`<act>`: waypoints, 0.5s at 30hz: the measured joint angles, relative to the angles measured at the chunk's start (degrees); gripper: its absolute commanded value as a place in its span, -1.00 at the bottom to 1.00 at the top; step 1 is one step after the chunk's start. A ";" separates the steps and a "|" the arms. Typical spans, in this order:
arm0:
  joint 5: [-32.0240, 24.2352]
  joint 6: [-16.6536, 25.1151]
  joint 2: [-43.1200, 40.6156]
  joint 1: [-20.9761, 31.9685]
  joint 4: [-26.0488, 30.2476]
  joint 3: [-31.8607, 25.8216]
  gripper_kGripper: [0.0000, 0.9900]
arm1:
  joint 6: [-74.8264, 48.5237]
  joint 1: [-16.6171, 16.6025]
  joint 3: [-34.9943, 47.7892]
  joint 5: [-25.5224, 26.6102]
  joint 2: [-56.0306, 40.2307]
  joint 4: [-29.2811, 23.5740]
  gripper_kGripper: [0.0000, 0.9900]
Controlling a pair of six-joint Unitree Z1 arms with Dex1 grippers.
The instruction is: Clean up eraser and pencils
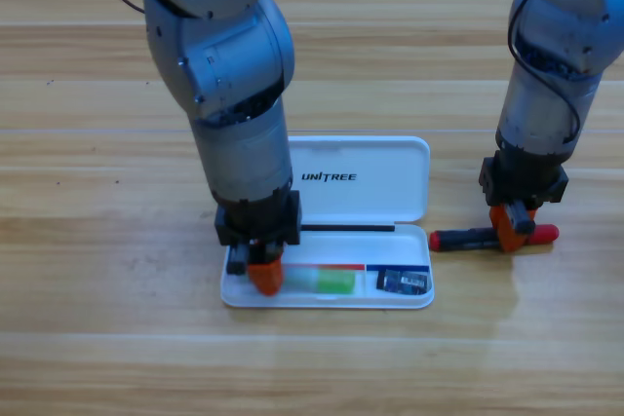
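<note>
The white case (390,158) lies open at the middle of the table. In its tray lies the bright green pencil (334,283), its pale end reaching under my left gripper (264,278), which points down into the tray's left end and has opened from that end. The small dark eraser (404,283) rests in the tray's right compartment. To the right of the case, the black pencil with red ends (466,238) lies on the table. My right gripper (508,229) points down on it near its right end, jaws closed around it.
The case's raised lid (361,178) with its printed name stands behind the tray. Bare wooden table (117,338) surrounds the case on all sides. Both arms come down from the top edge.
</note>
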 measured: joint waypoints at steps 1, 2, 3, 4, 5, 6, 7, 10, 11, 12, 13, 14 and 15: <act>0.00 0.00 0.00 0.00 0.00 0.00 1.00 | 0.99 0.00 0.11 0.55 -0.34 0.00 -1.00; 0.00 0.00 0.00 0.00 0.00 0.00 1.00 | 2.01 0.00 0.26 1.09 -0.83 0.01 -1.00; 0.00 0.00 0.00 0.00 0.00 0.00 1.00 | 2.57 0.00 0.46 1.59 -1.65 0.22 -1.00; 0.00 0.00 0.00 0.00 0.00 0.00 1.00 | 2.73 0.00 0.60 1.97 -2.33 0.52 -1.00; 0.00 0.00 0.00 0.00 0.00 0.01 1.00 | 2.84 0.00 0.67 2.24 -3.18 0.93 -1.00; 0.00 0.00 0.00 0.00 0.00 0.01 1.00 | 2.92 0.00 0.92 2.36 -4.24 1.27 -1.00; 0.00 0.00 0.00 -0.01 0.00 0.01 1.00 | 3.07 0.00 1.28 2.46 -5.57 1.51 -1.00; 0.00 0.00 0.00 -0.01 0.00 0.05 1.00 | 3.54 0.06 2.39 3.23 -9.31 2.14 -1.00; 0.00 0.00 -0.01 -0.01 0.00 0.06 1.00 | 3.78 0.17 2.61 3.77 -10.23 2.58 -1.00; 0.00 0.00 -0.02 -0.01 0.01 0.06 1.00 | 4.05 0.36 2.64 4.28 -11.16 3.13 -1.00; 0.00 0.00 -0.11 -0.02 0.14 0.06 1.00 | 4.29 0.71 2.72 4.68 -11.96 3.69 -1.00; 0.00 0.00 -0.30 -0.02 0.34 0.06 1.00 | 4.50 1.15 2.72 4.86 -12.84 4.43 -1.00; 0.00 0.00 -0.75 -0.02 0.69 0.06 1.00 | 4.81 1.69 2.71 4.95 -13.23 5.12 -1.00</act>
